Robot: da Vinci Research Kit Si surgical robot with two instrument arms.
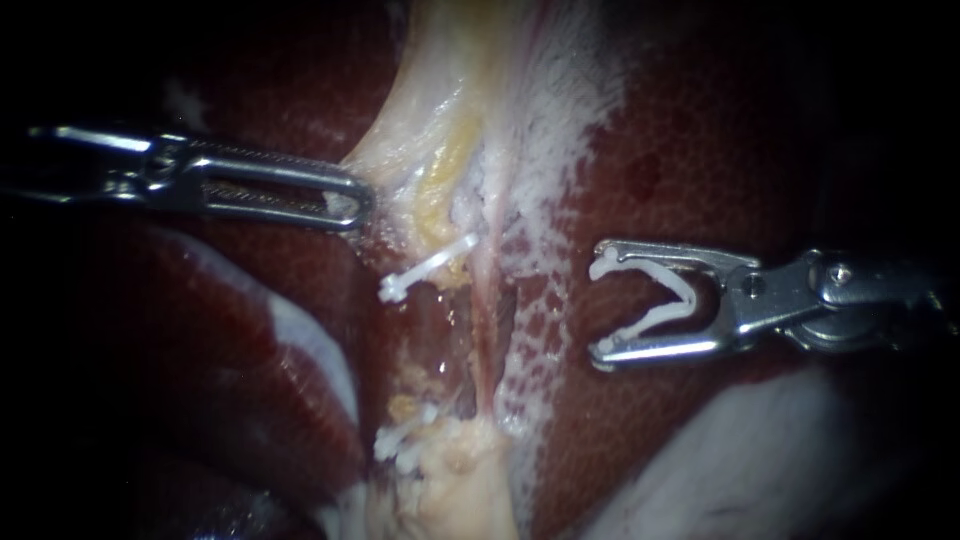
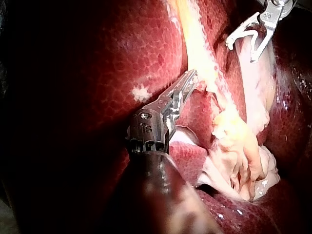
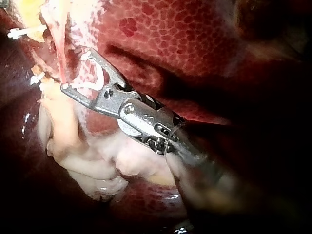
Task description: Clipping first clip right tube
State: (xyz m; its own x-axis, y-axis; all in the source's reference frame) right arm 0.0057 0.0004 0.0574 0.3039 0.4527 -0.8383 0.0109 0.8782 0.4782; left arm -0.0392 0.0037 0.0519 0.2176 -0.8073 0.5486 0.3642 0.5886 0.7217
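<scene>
Gripping instrument: the left instrument (image 1: 352,205) comes in from 9 o'clock with its jaws pressed together on the pale tissue (image 1: 420,130), which is drawn taut toward them
Clip carrier: the right instrument (image 1: 600,307) comes in from 3 o'clock with its jaws spread wide; each jaw is seated on one leg of the open clip (image 1: 683,293), so it holds that clip and no tissue
Right tube (image 1: 488,330): a thin pinkish strand running from 12 to 6 down the middle of the endoscope view, bare where it is level with the open clip
Gap: the open clip's mouth faces the tube from its 3 o'clock side, near it but apart
Closed clip (image 1: 425,268): white and slanted, at the tube's 10 o'clock, lying across yellowish tissue just under the left jaws
Lower clip (image 1: 398,440): white, at the tube's 7 o'clock, against a lump of pale fat
Liver (image 1: 700,150): dark red and mottled, on both sides of the pale band
</scene>
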